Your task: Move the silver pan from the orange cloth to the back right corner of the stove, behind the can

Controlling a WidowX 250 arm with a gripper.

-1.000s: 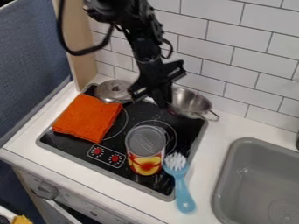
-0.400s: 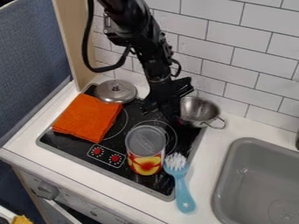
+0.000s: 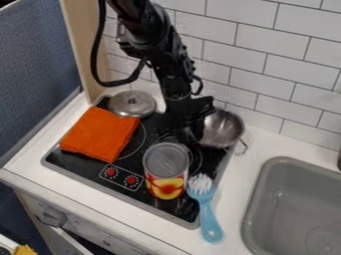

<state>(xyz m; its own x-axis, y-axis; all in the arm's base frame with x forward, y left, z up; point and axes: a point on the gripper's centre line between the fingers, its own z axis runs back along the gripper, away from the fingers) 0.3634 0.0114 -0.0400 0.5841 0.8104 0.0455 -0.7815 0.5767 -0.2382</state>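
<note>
I should steady the tilted pot [image 3: 224, 128] gently at the stovetop's [image 3: 81, 159] back-right corner, unable to tell whether my gripper [image 3: 181, 133] is closed.

Glossy metal bowl [image 3: 224, 128], rough matt orange cloth [image 3: 100, 133], smooth plastic brush handle [image 3: 209, 221], glossy black stovetop [image 3: 75, 160], shiny metal lid [image 3: 130, 103]
</note>
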